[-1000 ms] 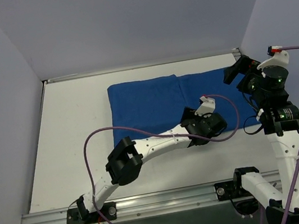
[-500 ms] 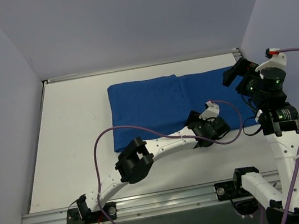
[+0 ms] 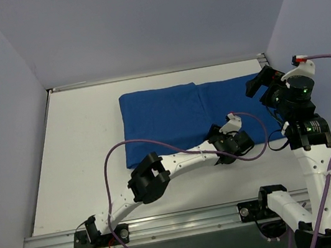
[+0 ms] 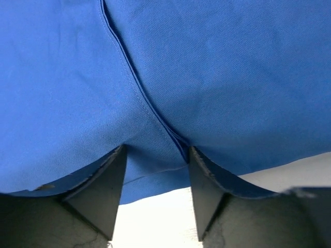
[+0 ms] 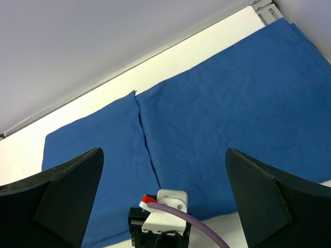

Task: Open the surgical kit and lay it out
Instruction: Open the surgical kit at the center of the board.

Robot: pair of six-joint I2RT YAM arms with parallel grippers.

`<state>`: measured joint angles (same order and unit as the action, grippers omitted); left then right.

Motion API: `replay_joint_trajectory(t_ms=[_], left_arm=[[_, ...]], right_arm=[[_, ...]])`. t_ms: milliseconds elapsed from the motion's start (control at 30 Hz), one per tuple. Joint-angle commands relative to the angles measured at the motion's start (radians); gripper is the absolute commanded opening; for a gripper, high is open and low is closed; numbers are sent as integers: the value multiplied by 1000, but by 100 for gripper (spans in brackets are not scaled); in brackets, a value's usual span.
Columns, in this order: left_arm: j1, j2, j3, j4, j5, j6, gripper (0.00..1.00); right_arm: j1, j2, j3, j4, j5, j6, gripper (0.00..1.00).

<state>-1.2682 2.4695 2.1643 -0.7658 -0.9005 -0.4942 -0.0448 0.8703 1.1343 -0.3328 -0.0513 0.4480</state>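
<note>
- The left arm's elbow has swung in toward the blue wrap (image 3: 170,114), and the left gripper (image 3: 229,145) has dropped onto the wrap's near edge.
- Its jaws stand half-narrowed astride the flap's hem (image 4: 150,111), not yet pinching it.
- The right gripper (image 3: 263,83) hovers over the wrap's right end, jaws wide and empty.
- Risk: catching every layer would drag the whole folded wrap, and too shallow a bite would let the hem slip.

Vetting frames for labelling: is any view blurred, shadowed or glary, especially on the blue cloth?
Left wrist: blue cloth weave sharp, evenly lit, no glare; left fingers dim in the foreground. Right wrist: right fingers are dark, soft-edged silhouettes, cloth behind them clear. Top external: even light, no glare, nothing blurred.
</note>
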Motion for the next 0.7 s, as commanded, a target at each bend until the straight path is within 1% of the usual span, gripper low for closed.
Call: replay_joint_trajectory(t_ms=[0,133,267,300,400,433,500,533,667], left_arm=[[-2,8,35,-6,-43,-3,59],[1,8,34,8,-41,8,50],[1,-1,23,19,-43,14,38],[1,-7,20,19,-43,14,32],[3,-20,11,22,-48,14,19],[6,-30,8,23,-49,14,13],[9,-53,-7,29,-52,13,5],[13,-63,-15,31,-54,11,3],[21,-113,-53,30,-52,0,2]], right_arm=[[6,-7,1,32,-5,0,100],[5,-8,1,29,-2,-3,100],[5,-7,5,29,-12,0,100],[6,-5,7,29,-13,0,100],[5,-5,16,26,-15,0,100],[5,-7,18,23,-15,-2,100],[5,-7,22,21,-16,-2,100],[5,-7,25,18,-18,-2,100],[5,-10,44,8,-22,-6,100]])
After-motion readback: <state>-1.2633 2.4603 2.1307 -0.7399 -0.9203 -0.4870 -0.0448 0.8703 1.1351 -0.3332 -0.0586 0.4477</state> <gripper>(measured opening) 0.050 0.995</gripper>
